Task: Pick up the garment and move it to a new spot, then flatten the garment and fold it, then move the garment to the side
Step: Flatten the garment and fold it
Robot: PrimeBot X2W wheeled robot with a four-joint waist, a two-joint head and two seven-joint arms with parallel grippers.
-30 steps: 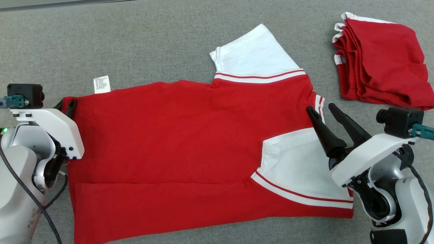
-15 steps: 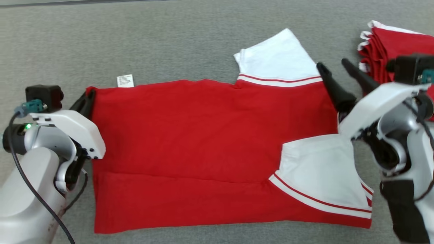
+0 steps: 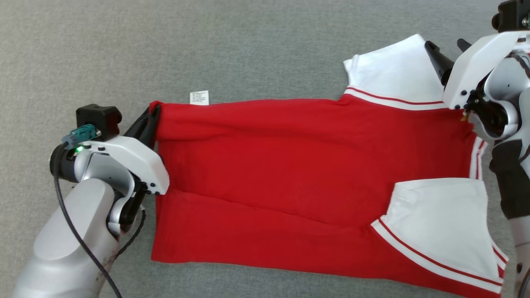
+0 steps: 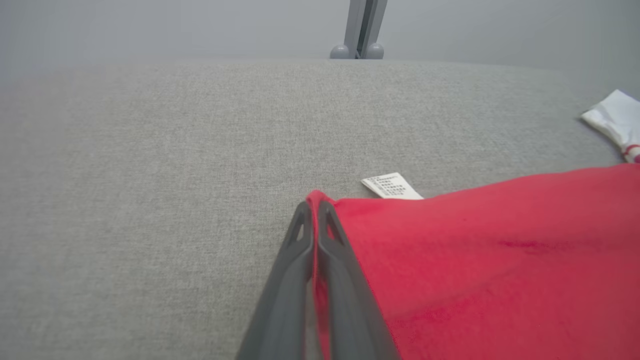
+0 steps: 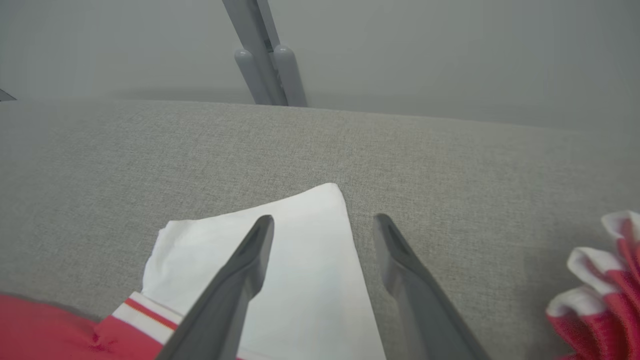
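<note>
- Garment [image 3: 290, 165], a red shirt with white sleeves, is pinched at its far hem corner by our left gripper [image 4: 312, 212]. The fingers are pressed together with red cloth between them, and a bit pokes out past the tips.
- A white care label [image 3: 199, 97] lies just beside that corner, sticking out from the shirt's far edge onto the grey surface [image 3: 207, 49].
- Our right gripper [image 5: 324, 220] is spread wide and holds nothing. We see one finger over the far white sleeve [image 3: 393, 70] and the other over bare surface just past the sleeve's edge. We cannot tell whether the tips touch down.
- Between the two grippers the shirt lies spread across the surface, hem on our left, sleeves on our right.
- The near white sleeve [image 3: 439, 219] is folded in over the red body, and a crease runs along the near part of the shirt.
- A bunched red-and-white cloth pile [image 5: 605, 280] sits apart on the surface, to the right of our right gripper.
</note>
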